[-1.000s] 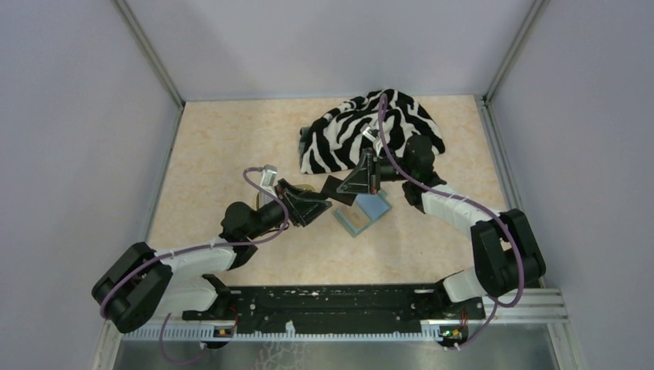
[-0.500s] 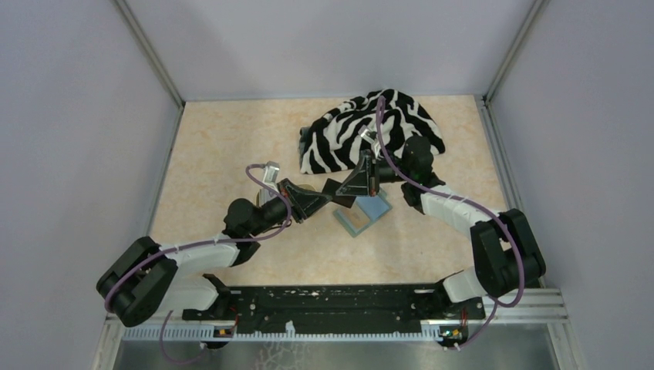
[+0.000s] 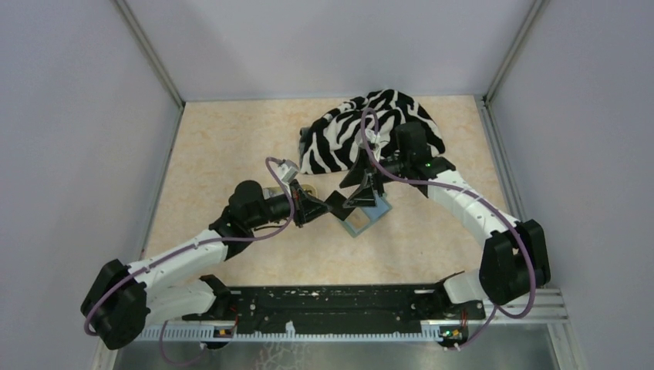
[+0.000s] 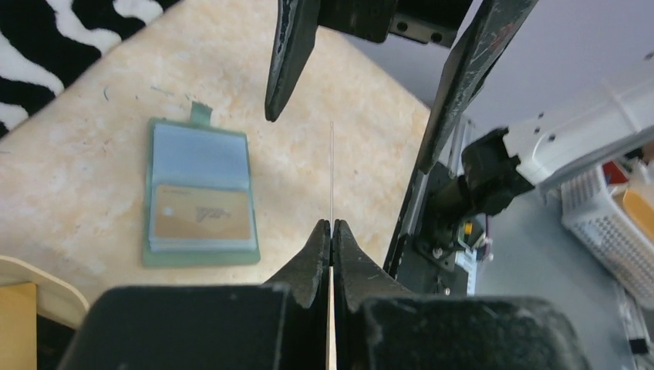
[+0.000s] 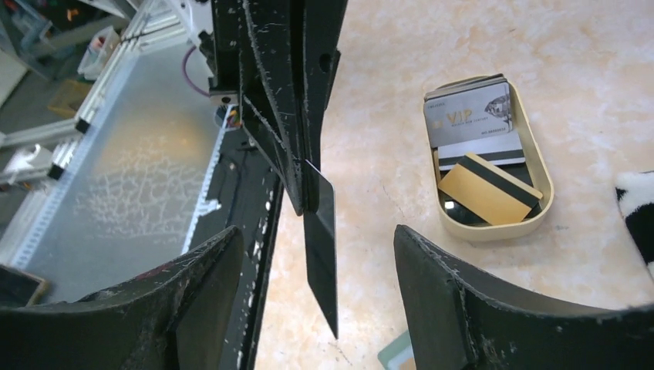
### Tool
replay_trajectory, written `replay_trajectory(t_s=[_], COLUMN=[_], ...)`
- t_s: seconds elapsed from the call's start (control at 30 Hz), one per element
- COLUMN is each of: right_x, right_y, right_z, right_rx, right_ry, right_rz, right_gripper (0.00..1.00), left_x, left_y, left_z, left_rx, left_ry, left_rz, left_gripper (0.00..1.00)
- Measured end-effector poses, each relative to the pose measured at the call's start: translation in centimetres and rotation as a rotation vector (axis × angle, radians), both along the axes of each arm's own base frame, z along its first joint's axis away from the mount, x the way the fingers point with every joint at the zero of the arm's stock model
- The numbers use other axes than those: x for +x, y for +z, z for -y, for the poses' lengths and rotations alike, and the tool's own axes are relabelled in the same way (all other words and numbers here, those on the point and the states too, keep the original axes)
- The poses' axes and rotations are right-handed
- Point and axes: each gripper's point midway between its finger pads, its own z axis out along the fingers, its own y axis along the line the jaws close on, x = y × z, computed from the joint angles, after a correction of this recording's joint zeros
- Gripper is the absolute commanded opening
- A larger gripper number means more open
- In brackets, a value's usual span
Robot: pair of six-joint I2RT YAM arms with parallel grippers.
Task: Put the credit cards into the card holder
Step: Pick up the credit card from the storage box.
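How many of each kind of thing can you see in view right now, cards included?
Credit cards: 5 showing, 1 in the left gripper, 1 in the card holder, 3 in the tray; the stack may hide more.
Card holder: 1
Tray: 1
Zebra cloth: 1
Total: 8

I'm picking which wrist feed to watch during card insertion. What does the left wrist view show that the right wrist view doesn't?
Only the left wrist view: the open inside of the card holder, with a tan card in its lower pocket. Only the right wrist view: the silver VIP card lying in the tan tray. Both: the dark card pinched in the shut left pincer, between the fingers of the open right pincer.
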Motion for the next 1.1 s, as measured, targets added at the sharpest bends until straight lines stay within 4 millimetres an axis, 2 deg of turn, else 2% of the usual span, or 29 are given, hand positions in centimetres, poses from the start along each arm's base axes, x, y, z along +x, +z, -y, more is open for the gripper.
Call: replay_trajectory(t_s=[0.27, 0.63, 0.73, 0.83, 0.87, 0.9, 0.93, 0.97, 1.1], right_x=[-1.4, -2.7, -2.9, -3.1, -3.1, -3.2, -3.2, -3.2, -2.7], right_y=[-1.3, -3.6, -4.2, -4.7, -4.8, -4.8, -4.8, -4.7, -4.1], right_z=[0.7, 0.2, 0.2, 0.1, 0.0, 0.1, 0.1, 0.1, 0.1], right_rx=[-0.028, -0.088, -0.108, -0.122, -0.125, -0.128, -0.131, -0.133, -0.137], right_ry=[0.046, 0.092, 0.096, 0.105, 0.108, 0.109, 0.11, 0.109, 0.097], right_rz=[0.061, 0.053, 0.044, 0.038, 0.038, 0.032, 0.027, 0.029, 0.034], right_gripper=[0.65, 0.37, 0.23, 0.03, 0.0, 0.0, 0.0, 0.0, 0.0], left_x=[-1.7, -2.6, -2.7, -2.7, -2.7, -2.7, -2.6, -2.4, -1.1], left_y=[-2.5, -4.1, -4.2, -4.2, -4.3, -4.3, -4.3, -4.4, -4.2], left_z=[0.9, 1.2, 1.1, 1.1, 1.1, 1.1, 1.0, 1.0, 0.7], left_rx=[0.221, 0.329, 0.339, 0.342, 0.343, 0.344, 0.347, 0.35, 0.357], left_ry=[-0.194, -0.315, -0.32, -0.32, -0.32, -0.319, -0.314, -0.306, -0.21], left_rz=[-0.035, -0.072, -0.069, -0.069, -0.07, -0.07, -0.071, -0.071, -0.067], left_gripper=[0.0, 0.0, 0.0, 0.0, 0.0, 0.03, 0.18, 0.28, 0.59])
